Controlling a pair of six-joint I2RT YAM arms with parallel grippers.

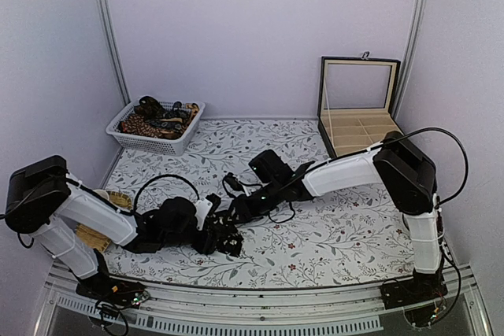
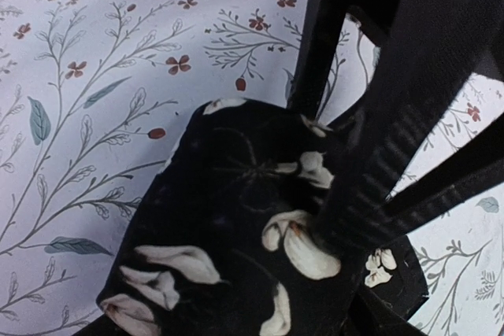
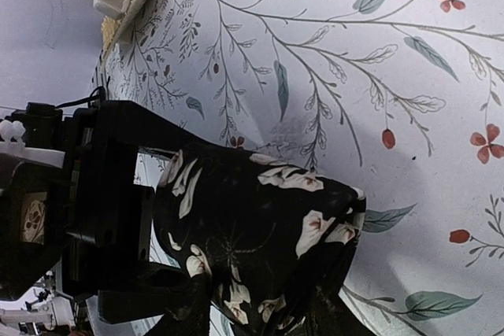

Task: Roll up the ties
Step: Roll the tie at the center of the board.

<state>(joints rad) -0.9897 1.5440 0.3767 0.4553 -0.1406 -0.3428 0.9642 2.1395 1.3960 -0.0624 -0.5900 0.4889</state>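
Observation:
A black tie (image 1: 229, 235) with pale flowers is bunched into a loose roll on the flowered tablecloth, where the two arms meet. My left gripper (image 1: 221, 234) has the roll (image 2: 228, 226) between its fingers, and in the right wrist view its black fingers (image 3: 150, 135) sit above and below the fabric. My right gripper (image 3: 260, 316) comes from the far side and its fingers press on both sides of the same roll (image 3: 252, 218). One ribbed right finger (image 2: 370, 171) bears on the cloth in the left wrist view.
A white basket (image 1: 126, 136) at the back left holds more patterned ties (image 1: 157, 120). An open compartment box (image 1: 358, 127) stands at the back right. Black cables (image 1: 169, 181) loop over the cloth near both arms.

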